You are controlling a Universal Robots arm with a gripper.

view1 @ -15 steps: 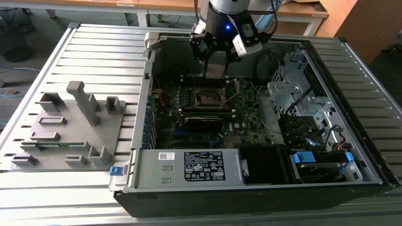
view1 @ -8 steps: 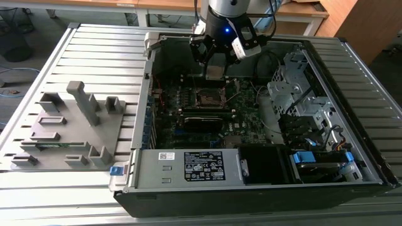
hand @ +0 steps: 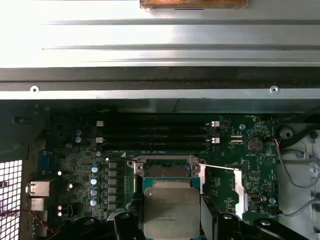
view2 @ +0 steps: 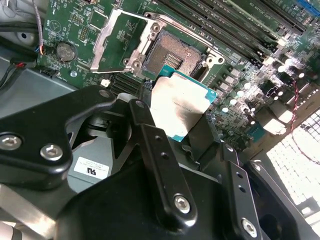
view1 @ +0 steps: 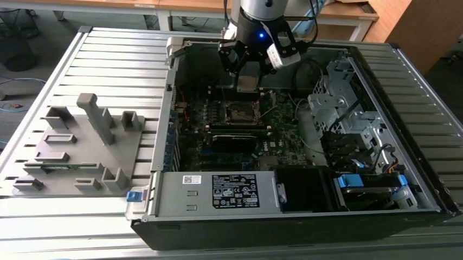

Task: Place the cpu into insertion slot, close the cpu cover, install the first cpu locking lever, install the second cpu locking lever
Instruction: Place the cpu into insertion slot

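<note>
My gripper (view1: 246, 76) hangs inside the open computer case, shut on the cpu (view1: 246, 83). The cpu (view2: 180, 106) is a flat square chip with a dull metal face, clamped at its sides between the black fingers (view2: 150, 145). It hovers a little above and just off the insertion slot (view2: 172, 55), apart from it. The slot (hand: 165, 171) lies open, its dark contact field showing. The cpu cover (view2: 117, 42) is a silvery frame swung open to one side of the slot. In the first wrist view the cpu (hand: 171, 210) covers the slot's nearer edge, and the cover (hand: 237, 189) stands beside it.
Long black memory slots (hand: 157, 132) run beside the socket. The case wall (hand: 160, 55) rises close behind them. A drive cage (view1: 340, 108) and cables fill the exterior view's right, a power supply (view1: 231, 192) the front. A grey parts fixture (view1: 79, 146) sits outside at the left.
</note>
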